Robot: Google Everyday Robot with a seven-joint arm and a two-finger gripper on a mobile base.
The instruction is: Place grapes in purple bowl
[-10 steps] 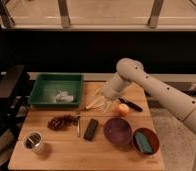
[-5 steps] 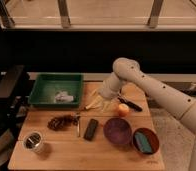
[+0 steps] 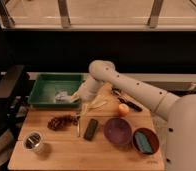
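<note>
The grapes (image 3: 61,121) are a small dark reddish-brown bunch lying on the wooden board, left of centre. The purple bowl (image 3: 117,131) stands on the board right of centre, and nothing shows inside it. My gripper (image 3: 77,98) is at the end of the white arm, which reaches in from the right. It hangs by the green tray's front right corner, above and slightly right of the grapes and apart from them.
A green tray (image 3: 53,82) holding a pale object stands at the back left. A banana (image 3: 94,104), an orange fruit (image 3: 123,109), a black tool (image 3: 127,101), a dark bar (image 3: 91,128), a metal cup (image 3: 33,142) and a reddish-brown bowl (image 3: 152,134) with a teal object lie on the board.
My arm and gripper have swung left, from above the banana and orange fruit toward the tray's corner and the grapes. The objects on the board have not moved.
</note>
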